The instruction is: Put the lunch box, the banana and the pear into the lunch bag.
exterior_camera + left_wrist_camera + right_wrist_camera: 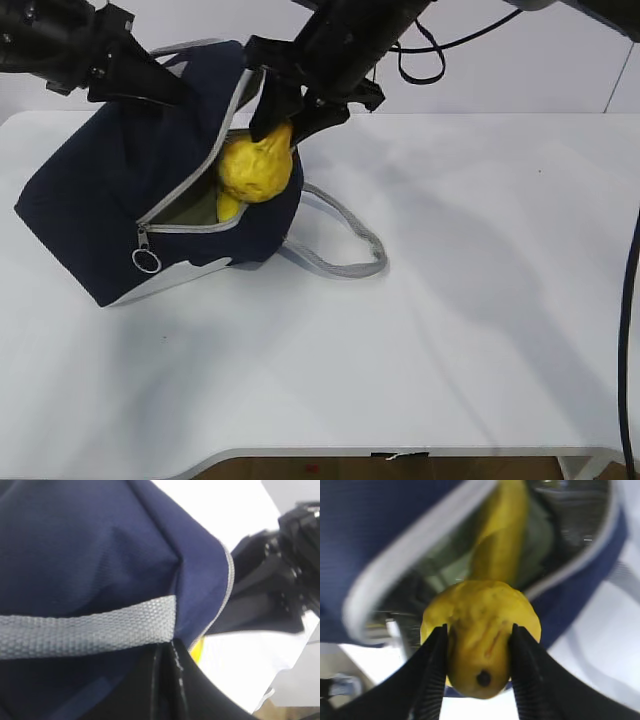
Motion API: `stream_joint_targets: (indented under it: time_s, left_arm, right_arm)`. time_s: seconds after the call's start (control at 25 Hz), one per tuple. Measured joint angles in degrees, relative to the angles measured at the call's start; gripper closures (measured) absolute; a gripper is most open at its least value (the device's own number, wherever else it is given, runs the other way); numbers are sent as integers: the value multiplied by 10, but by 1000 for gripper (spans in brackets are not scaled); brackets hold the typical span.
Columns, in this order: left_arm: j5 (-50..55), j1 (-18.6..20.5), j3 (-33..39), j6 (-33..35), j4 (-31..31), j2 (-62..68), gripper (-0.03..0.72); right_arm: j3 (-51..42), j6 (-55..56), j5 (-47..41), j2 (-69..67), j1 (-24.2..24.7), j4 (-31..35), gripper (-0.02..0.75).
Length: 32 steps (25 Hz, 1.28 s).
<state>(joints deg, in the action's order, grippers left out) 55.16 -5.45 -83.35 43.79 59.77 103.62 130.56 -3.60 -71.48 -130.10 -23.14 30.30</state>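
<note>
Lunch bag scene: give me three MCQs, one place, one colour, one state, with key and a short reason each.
1. Where is the pear?
A. at the lunch bag opening
B. on the table's right half
C. under the bag

2. What colour is the zipper tape?
A. red
B. grey
C. black

3. What is the right gripper doing?
A. open, empty
B. shut on the pear
C. shut on a handle

Key: 1 A, it sits at the unzipped mouth; 2 B, light grey edging; 3 B, both fingers press the pear's sides.
</note>
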Motion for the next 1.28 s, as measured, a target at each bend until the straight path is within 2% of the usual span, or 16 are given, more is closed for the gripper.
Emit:
stream_joint_targets:
  time_s: [0.16,0.56,0.76,0.92,1.12,1.28]
  left_arm:
    - [-5,0,0,0,15,0,695]
    - [-14,0,0,0,23,0,695]
    - [-18,1,0,0,23,0,695]
    - [-18,1,0,0,23,0,695]
    - [-26,1,0,-1,20,0,695]
    - [-27,1,0,-1,18,0,695]
  right_arm:
    - [0,-12,30,0,0,52,438]
    - [0,-20,92,-28,0,112,439]
    - [0,-31,97,-60,0,192,437]
    - [0,-32,99,-72,0,211,377]
    - [0,-33,101,-72,0,215,233]
    - [0,-34,101,-72,0,215,204]
